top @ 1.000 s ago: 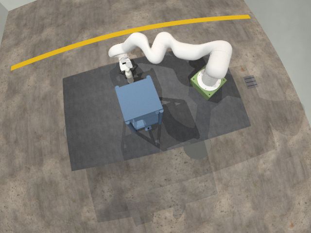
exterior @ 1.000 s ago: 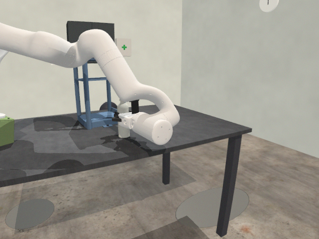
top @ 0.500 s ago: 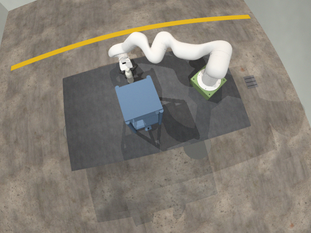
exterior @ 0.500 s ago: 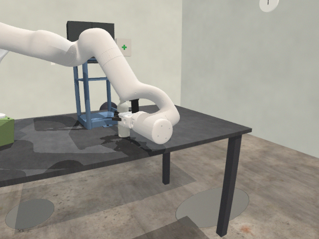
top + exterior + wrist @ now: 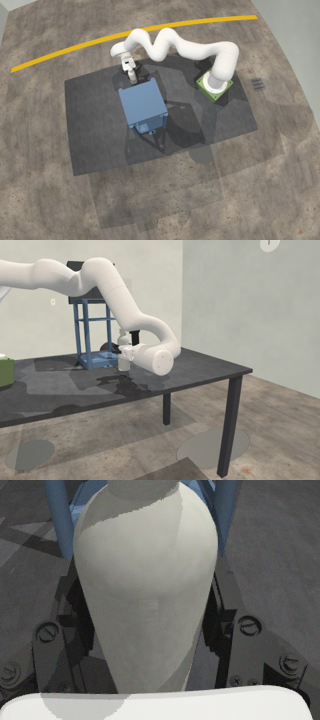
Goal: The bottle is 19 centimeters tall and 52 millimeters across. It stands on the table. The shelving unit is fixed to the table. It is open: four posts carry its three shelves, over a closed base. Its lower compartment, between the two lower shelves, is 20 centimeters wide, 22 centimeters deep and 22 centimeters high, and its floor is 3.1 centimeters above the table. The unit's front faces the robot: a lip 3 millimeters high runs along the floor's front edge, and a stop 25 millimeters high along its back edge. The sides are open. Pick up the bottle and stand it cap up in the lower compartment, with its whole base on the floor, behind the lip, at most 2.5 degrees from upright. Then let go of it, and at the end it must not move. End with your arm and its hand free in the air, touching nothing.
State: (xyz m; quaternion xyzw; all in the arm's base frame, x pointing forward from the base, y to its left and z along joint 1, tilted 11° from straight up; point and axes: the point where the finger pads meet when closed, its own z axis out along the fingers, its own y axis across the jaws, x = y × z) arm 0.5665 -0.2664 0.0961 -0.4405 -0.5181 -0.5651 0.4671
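The robot's hand (image 5: 119,351) grips the upright, pale, round-shouldered bottle (image 5: 123,361) beside the blue open-post shelving unit (image 5: 87,343) on the dark desk (image 5: 206,364), a lift already begun.

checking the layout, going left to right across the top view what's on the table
bottle held in the end effector → shelving unit → green base of the arm

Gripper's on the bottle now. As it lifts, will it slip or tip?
Probably stiff: the bottle keeps its shape in the closed gripper. Its smooth, tapering sides may slip. Tall and narrow, it is held upright just above the table and may tip if nudged against the shelf.
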